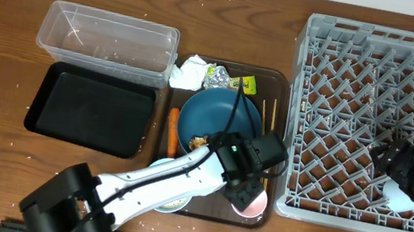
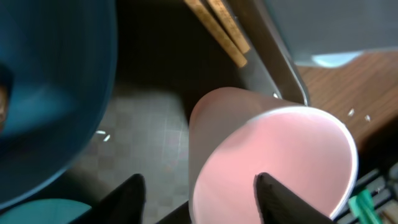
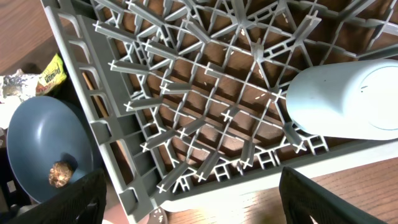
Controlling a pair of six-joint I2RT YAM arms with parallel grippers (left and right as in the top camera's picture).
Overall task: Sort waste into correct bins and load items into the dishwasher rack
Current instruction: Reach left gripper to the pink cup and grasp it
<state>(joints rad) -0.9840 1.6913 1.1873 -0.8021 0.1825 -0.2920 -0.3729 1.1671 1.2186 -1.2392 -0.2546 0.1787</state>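
My left gripper [image 1: 247, 193] [image 2: 202, 196] is open over the pink cup [image 1: 249, 204] [image 2: 273, 158] at the front right corner of the brown serving tray [image 1: 277, 81]. One finger is inside the cup and one outside its wall. The dark-blue plate [image 1: 220, 114] [image 2: 50, 93] [image 3: 37, 137] holds a brown food lump [image 1: 199, 141] [image 3: 61, 174]. Chopsticks [image 1: 269, 114] [image 2: 221, 28] lie to the right of the plate. My right gripper [image 1: 402, 172] [image 3: 193, 180] is open and empty over the front edge of the grey rack [image 1: 375, 129] [image 3: 205, 93]. A light-blue cup [image 1: 397, 198] [image 3: 348, 99] lies in the rack.
The clear tub [image 1: 109, 39] and black tray [image 1: 89, 108] stand left of the brown tray. Tissue [image 1: 192, 71] and a wrapper [image 1: 230, 79] [image 3: 37, 78] lie behind the plate, and a carrot piece [image 1: 173, 131] lies to its left. A pale round rim [image 1: 170, 203] shows under my left arm.
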